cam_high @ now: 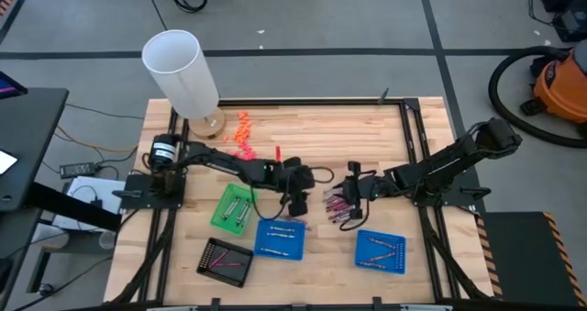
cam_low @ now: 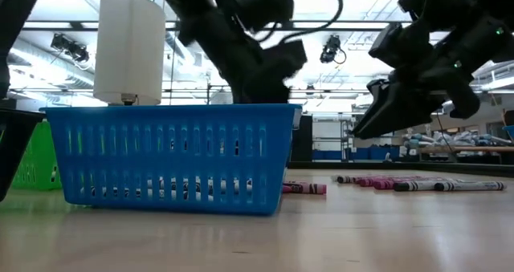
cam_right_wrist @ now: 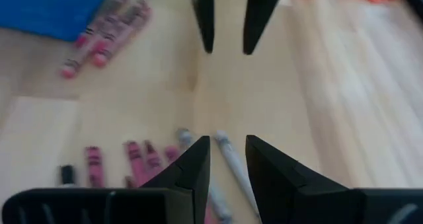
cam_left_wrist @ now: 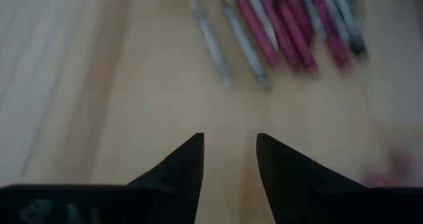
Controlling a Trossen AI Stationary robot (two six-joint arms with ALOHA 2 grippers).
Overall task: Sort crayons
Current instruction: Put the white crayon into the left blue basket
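Right wrist view: the right claw (cam_right_wrist: 228,159) is seen with fingers apart and empty above loose crayons (cam_right_wrist: 228,161) lying on the table (cam_right_wrist: 344,85). Beyond, the left claw (cam_right_wrist: 228,26) hangs likewise parted and empty. 2 claws this near over 1 pile could collide, or a silvery-grey crayon could be rolled aside by a finger.
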